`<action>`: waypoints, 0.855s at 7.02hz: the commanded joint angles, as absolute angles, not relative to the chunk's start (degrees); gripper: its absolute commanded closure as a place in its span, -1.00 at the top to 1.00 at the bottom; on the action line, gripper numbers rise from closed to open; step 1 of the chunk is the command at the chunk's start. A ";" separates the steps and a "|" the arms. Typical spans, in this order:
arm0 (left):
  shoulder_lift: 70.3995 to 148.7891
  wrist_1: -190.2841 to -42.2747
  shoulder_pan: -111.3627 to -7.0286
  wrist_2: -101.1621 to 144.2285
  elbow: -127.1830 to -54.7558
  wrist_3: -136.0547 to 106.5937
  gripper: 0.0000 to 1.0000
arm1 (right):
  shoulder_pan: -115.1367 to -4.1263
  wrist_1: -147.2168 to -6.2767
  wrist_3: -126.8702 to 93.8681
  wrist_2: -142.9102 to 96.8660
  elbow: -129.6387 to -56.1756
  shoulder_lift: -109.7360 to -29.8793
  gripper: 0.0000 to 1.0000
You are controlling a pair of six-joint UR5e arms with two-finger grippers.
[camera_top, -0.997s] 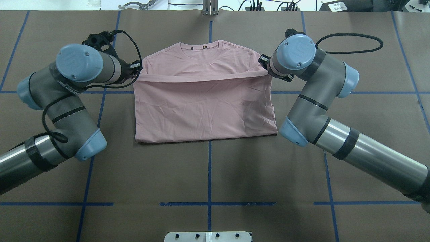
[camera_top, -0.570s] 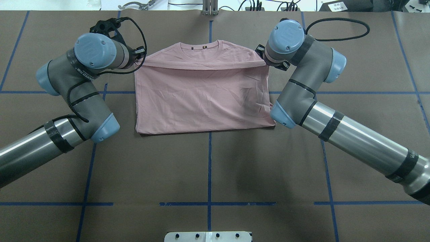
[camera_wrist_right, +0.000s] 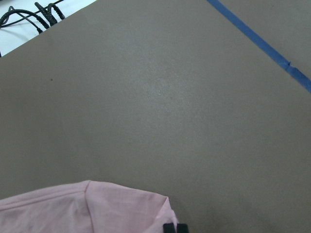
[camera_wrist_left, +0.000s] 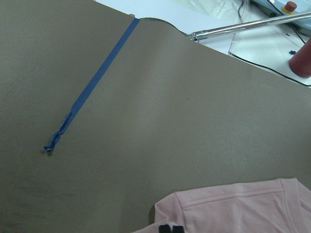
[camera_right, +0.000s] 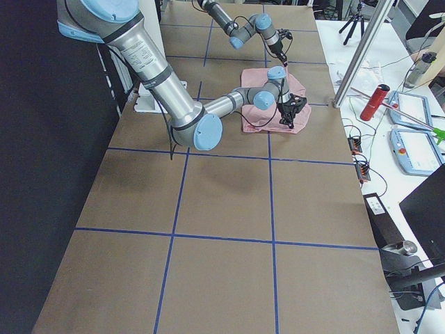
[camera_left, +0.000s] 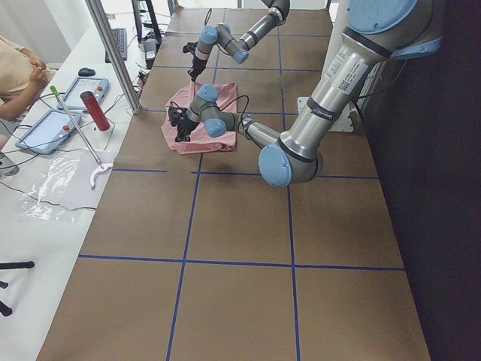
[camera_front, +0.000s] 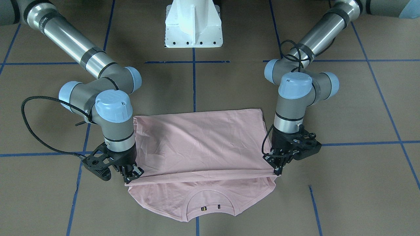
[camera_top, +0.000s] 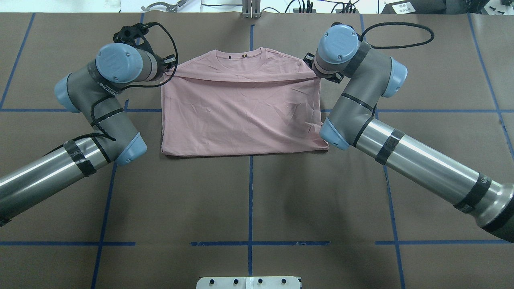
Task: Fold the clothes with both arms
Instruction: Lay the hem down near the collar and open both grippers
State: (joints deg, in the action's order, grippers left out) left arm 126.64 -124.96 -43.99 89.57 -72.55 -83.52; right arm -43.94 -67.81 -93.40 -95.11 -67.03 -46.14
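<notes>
Overhead exterior view: I see the whole job from here, and I judge one fold to be nearly closed.
Surface: brown paper-covered table (camera_top: 249, 200), matt and flat, gridded with blue tape lines.
Room: a white workbench (camera_left: 45, 173) runs beyond the far edge, carrying cables, tablets and a red cylinder (camera_left: 90, 110). A seated person (camera_left: 19, 68) is at its end, well apart from the arms.
Arms: the grey-and-silver left arm (camera_top: 92, 116) and the grey-and-silver right arm (camera_top: 361, 108) reach forward on either side of the garment.
Clothes: the pale pink short-sleeved T-shirt (camera_top: 241, 116) lies at the table's far middle. Its lower half is doubled over toward the collar with the plain side up. The carried hem is taut and just short of the uncovered neckband.
Left side: the black two-finger left claw (camera_front: 278, 169) is pinching one hem corner.
Right side: the black two-finger right claw (camera_front: 133, 175) is pinching the other corner.
Risk, drop: if I let go while the hem hangs raised, I expect it could land crooked.
Risk, drag: if I pull further forward, I might slide the bottom layer over the paper and spoil the near fold.
Risk, slip: each hold is only a thin corner, so one side could slip early and skew the edge.
</notes>
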 commanded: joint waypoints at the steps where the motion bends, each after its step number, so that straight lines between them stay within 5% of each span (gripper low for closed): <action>1: 126.39 -130.13 -43.77 89.56 -68.84 -83.58 -0.93 | -44.03 -67.41 -93.34 -95.10 -66.80 -45.71 -1.00; 3: 124.90 -134.01 -43.77 89.65 -68.55 -83.67 -0.46 | -44.47 -67.50 -93.43 -94.75 -65.66 -44.13 0.23; 4: 124.54 -136.64 -43.77 89.91 -68.64 -83.67 -0.25 | -44.82 -67.41 -93.51 -94.83 -65.65 -43.95 0.26; 6: 124.63 -137.11 -43.95 90.09 -68.90 -83.93 -0.22 | -45.61 -66.80 -94.39 -95.97 -69.14 -44.72 0.49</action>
State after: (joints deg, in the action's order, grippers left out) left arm 124.64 -136.55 -43.88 89.96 -68.75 -83.77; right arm -45.25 -66.99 -94.04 -95.19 -66.72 -44.05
